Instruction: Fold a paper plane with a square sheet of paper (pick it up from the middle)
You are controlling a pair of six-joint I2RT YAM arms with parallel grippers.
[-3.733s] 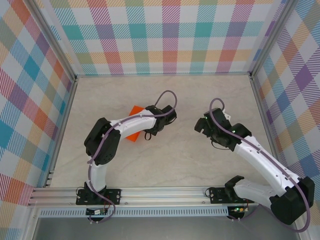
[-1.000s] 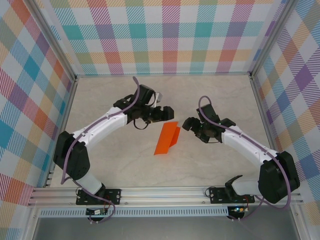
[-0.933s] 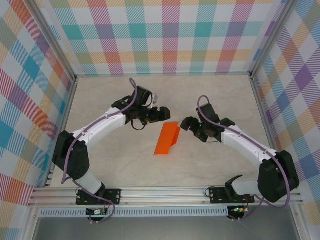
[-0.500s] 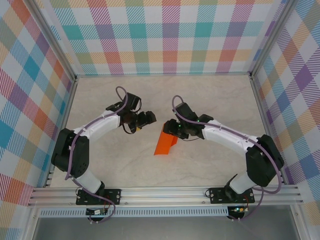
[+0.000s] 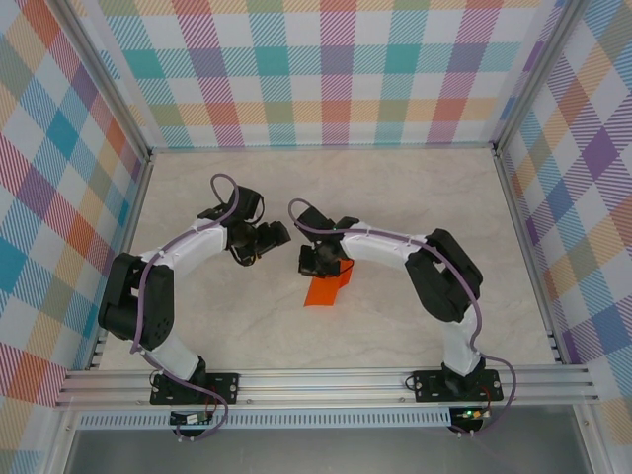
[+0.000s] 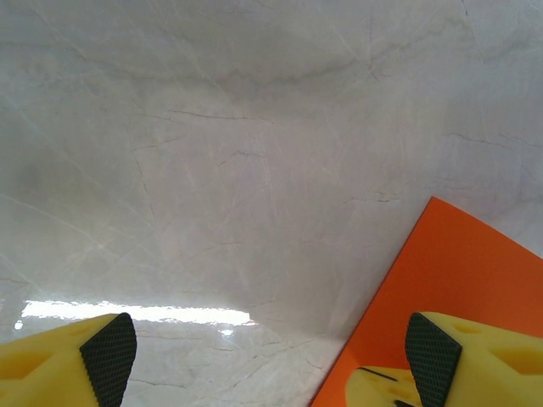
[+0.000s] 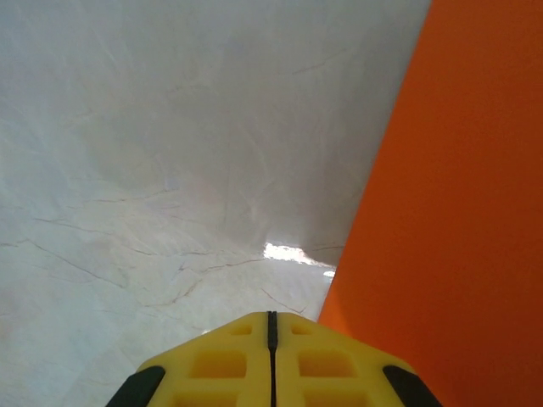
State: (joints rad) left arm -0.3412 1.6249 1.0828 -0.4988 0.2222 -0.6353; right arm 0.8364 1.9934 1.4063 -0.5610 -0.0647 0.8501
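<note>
My right gripper [image 7: 270, 320], spread wide and off to the right a few seconds ago, has swung in over the far edge of the square sheet of paper [image 5: 327, 290]. Its fingers are now pressed together, with no paper visible between them. My left gripper [image 6: 270, 366] has drawn back to the sheet's left, jaws spread. The partly folded sheet lies mid-table [image 5: 247, 326], and I judge the closed fingers are set to press a crease.
</note>
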